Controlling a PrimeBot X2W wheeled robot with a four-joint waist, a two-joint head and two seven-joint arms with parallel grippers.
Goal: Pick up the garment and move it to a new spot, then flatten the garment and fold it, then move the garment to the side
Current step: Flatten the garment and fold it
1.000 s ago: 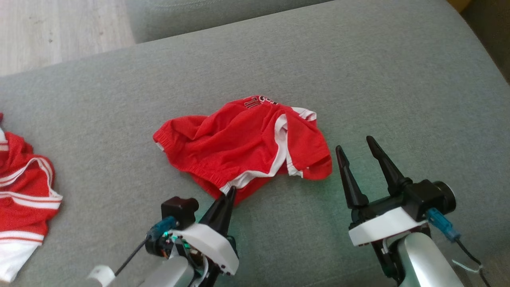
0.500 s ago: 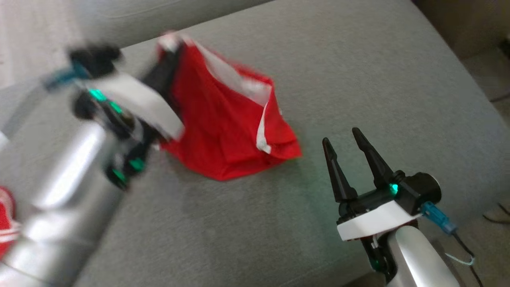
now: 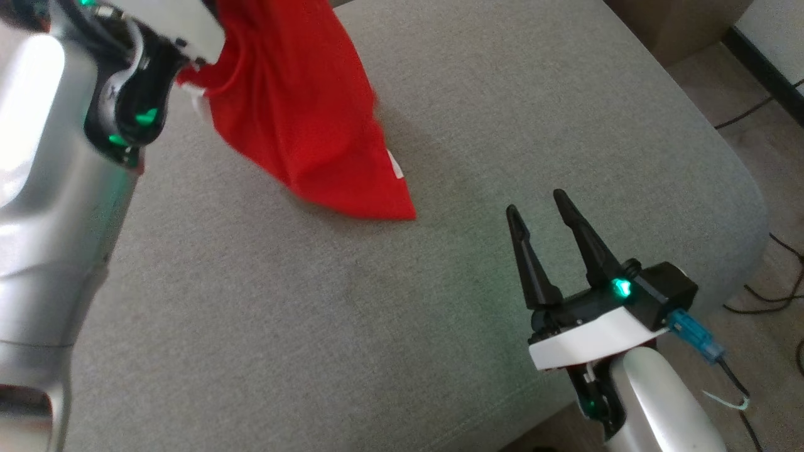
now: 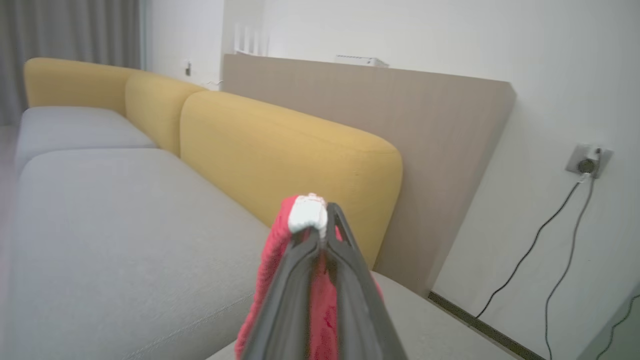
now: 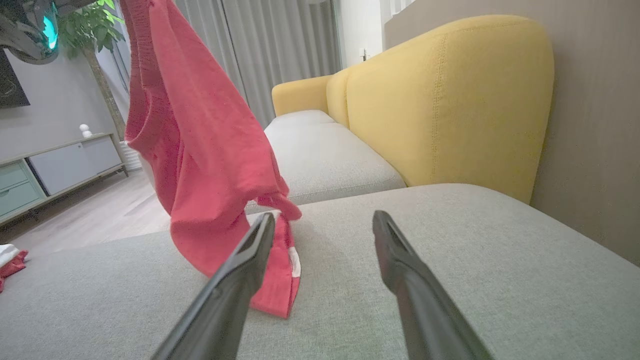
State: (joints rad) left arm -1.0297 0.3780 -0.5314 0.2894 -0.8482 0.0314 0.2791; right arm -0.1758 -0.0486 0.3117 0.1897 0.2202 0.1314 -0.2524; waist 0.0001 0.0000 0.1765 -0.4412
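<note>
The garment (image 3: 295, 107) is a pair of red shorts with white trim. It hangs from my left gripper (image 4: 322, 220), which is shut on a white-trimmed edge of it. My left arm (image 3: 38, 188) is raised at the upper left of the head view. The garment's lower corner rests on the grey sofa seat (image 3: 314, 314). My right gripper (image 3: 535, 204) stands open and holds nothing, low over the seat to the right of that corner. In the right wrist view the garment (image 5: 200, 150) hangs ahead and left of the right gripper (image 5: 325, 216).
A yellow backrest (image 5: 440, 100) runs behind the seat. The seat's rounded right end drops to a floor with cables (image 3: 772, 251). Another red and white cloth (image 5: 10, 257) lies far off on the left end of the seat.
My left gripper, shut on the garment's edge, has lifted it up off the seat so it now hangs. The head camera has swung right. The right gripper has stayed open.
</note>
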